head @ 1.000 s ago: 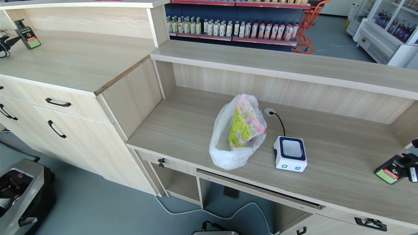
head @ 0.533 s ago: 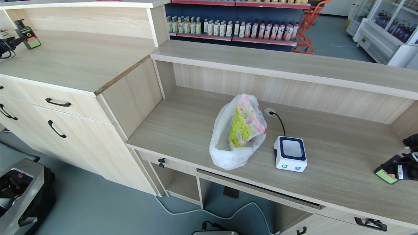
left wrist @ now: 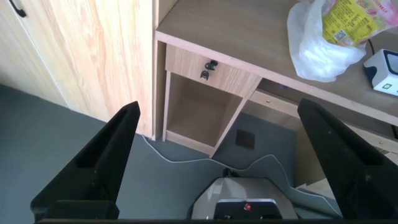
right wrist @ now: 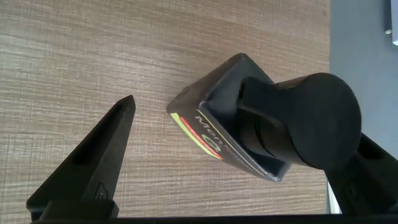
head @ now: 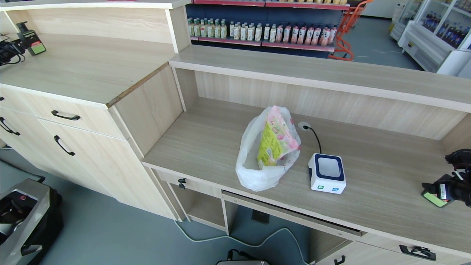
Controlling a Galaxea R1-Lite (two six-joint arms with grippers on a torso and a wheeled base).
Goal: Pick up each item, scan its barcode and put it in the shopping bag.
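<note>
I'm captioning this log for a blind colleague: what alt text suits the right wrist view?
A dark bottle with a green-and-red label lies on the wooden counter between the open fingers of the right gripper.

The black item (right wrist: 214,106) at right bears a lettered, striped label. Print on the snack packet (head: 276,140) is unreadable.

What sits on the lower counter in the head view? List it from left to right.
shopping bag with a pink-and-green pack inside → scanner → dark item with a green-and-red label, at the right edge
</note>
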